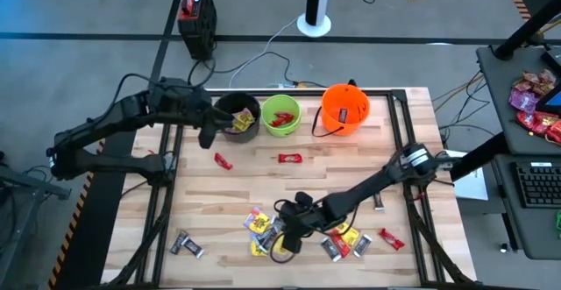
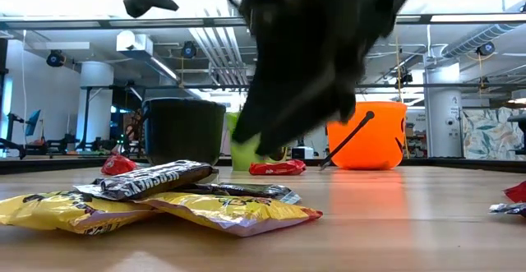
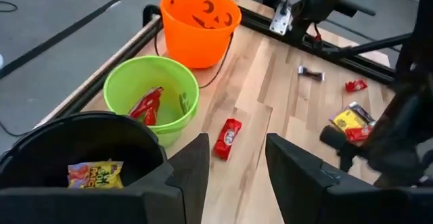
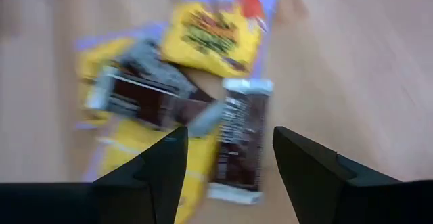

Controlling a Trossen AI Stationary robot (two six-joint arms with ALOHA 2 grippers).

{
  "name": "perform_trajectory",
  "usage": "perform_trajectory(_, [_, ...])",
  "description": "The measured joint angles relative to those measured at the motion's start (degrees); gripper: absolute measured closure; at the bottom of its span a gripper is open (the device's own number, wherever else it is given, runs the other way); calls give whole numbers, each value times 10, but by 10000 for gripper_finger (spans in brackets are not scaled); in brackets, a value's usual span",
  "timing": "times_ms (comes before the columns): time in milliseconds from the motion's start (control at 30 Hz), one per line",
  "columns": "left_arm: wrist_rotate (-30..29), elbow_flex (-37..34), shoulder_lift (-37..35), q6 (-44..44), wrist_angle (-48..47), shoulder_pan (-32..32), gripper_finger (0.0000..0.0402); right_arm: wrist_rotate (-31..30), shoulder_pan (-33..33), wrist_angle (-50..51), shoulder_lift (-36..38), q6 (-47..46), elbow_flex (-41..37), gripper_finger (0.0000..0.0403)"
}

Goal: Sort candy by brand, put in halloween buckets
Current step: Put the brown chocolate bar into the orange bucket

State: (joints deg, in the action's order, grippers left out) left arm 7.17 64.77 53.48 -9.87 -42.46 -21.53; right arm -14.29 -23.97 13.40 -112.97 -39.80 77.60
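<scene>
Wooden table (image 1: 351,172): candy (image 1: 290,159), buckets (image 1: 344,109).

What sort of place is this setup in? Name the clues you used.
Probably a robotics lab or workshop: a wooden table in a black metal frame, cables across the floor, and exposed ceiling ducts beyond.

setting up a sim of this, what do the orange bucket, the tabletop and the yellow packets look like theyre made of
Orange bucket: looks like smooth moulded plastic, slightly glossy, with a black jack-o'-lantern face printed on it.
Tabletop: pale wood in glued strips, butcher-block style; visible grain and a soft sheen.
Yellow packets: probably thin plastic film, shiny and crinkled, with printed lettering.
</scene>
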Motion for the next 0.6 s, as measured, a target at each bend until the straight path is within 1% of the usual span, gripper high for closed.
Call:
perform_trajectory(233, [-7, 0, -7, -1, 0, 1, 272, 5, 1, -5, -34, -10, 0, 194])
perform_trajectory(333, [-7, 0, -2, 1, 0, 1, 272, -8, 3, 11, -37, -27, 1, 203])
perform_trajectory(433, [-8, 0, 4, 2, 0, 1, 272, -10, 8, 22, -37, -28, 1, 232])
perform_trajectory(533, [-10, 0, 11, 5, 0, 1, 272, -10, 13, 26, -37, -25, 1, 276])
perform_trajectory(600, [-21, 0, 16, 6, 0, 1, 272, -10, 18, 28, -37, -25, 1, 306])
